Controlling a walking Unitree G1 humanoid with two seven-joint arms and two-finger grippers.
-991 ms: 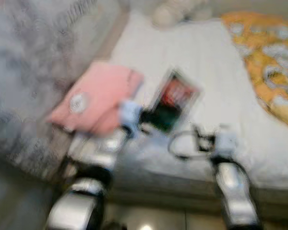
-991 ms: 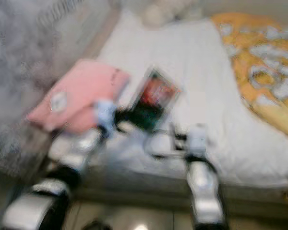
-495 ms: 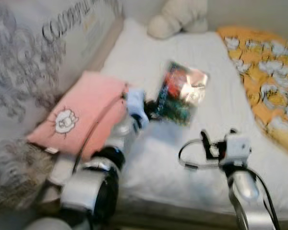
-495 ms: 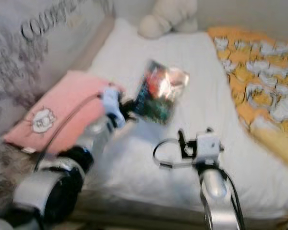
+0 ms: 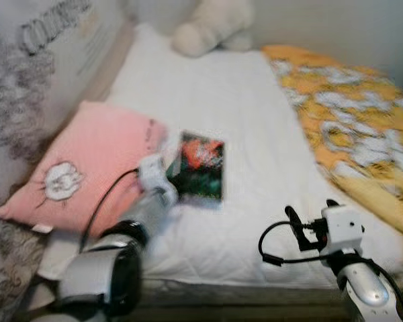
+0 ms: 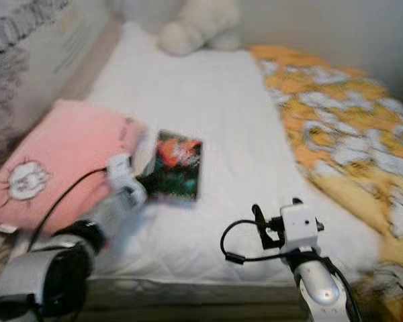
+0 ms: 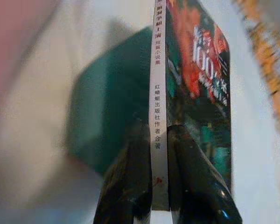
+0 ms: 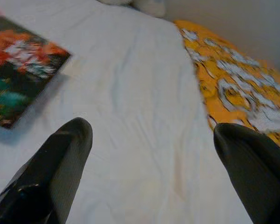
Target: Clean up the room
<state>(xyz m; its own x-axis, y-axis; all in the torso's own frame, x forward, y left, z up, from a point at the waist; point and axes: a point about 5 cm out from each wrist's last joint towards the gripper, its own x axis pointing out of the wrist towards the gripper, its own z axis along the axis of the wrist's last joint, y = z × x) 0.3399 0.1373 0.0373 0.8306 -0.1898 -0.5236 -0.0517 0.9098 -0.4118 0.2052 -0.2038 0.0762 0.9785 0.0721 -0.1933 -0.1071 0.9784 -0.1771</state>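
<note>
We count one pink pillow (image 5: 87,168), one book (image 5: 198,166), one pale stuffed toy (image 5: 208,25) and one orange patterned blanket (image 5: 349,121), all on the white bed (image 5: 255,134). To the left of our left gripper (image 7: 159,140) lies the pillow, printed with a small white figure, and further left stands a grey fabric (image 5: 27,74) with large lettering that is too blurred to read. The left gripper is clamped on the book's white spine, one black finger on each side, holding the book just above or on the sheet; we cannot tell which. The spine carries a column of Chinese characters, and the dark cover with red and green colours shows "100" in the left wrist view. The book sits just beside the pillow's right edge. Well ahead of both grippers, the stuffed toy rests at the far end of the bed. Our right gripper (image 8: 154,140) hovers over bare sheet with its fingers spread wide apart, the book off to its left and the blanket to its right.
</note>
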